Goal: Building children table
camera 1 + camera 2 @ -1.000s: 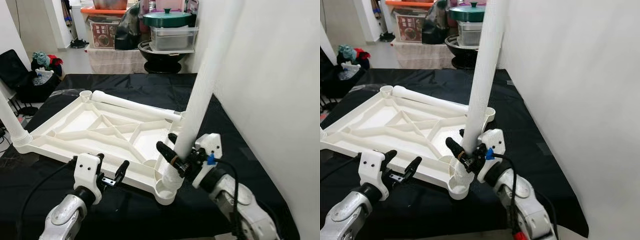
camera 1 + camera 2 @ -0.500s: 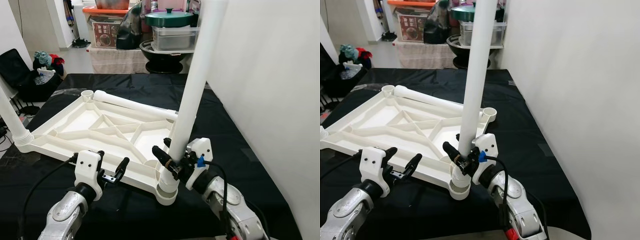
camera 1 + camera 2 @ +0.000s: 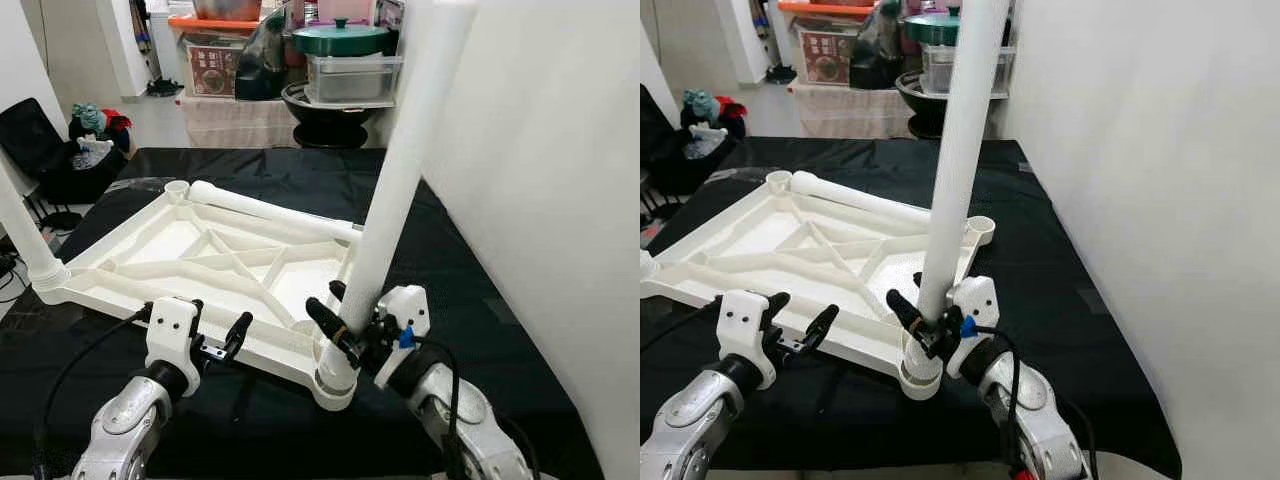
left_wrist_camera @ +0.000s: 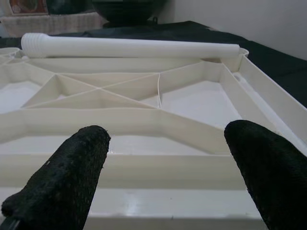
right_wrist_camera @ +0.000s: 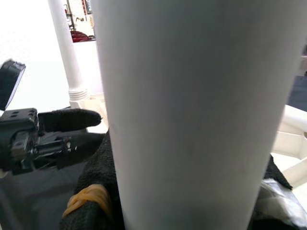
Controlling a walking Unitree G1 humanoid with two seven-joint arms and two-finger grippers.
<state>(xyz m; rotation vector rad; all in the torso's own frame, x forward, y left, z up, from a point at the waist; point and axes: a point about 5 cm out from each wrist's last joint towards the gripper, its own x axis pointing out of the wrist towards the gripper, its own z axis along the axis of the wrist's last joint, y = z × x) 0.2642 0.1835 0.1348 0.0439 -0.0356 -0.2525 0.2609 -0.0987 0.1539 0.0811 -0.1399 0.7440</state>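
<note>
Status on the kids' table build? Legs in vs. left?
Done: one leg stands in the near-left corner of the upturned tabletop. In hand: right gripper holds a second leg, tilted, its foot in the near-right corner socket. Left: a third leg lies on the tabletop; back corner sockets look empty. Left gripper open at the near edge.

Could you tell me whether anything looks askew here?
Yes: the leg in the right end effector leans instead of standing square in the tabletop's near corner socket. Another leg lies loose across the tabletop.
</note>
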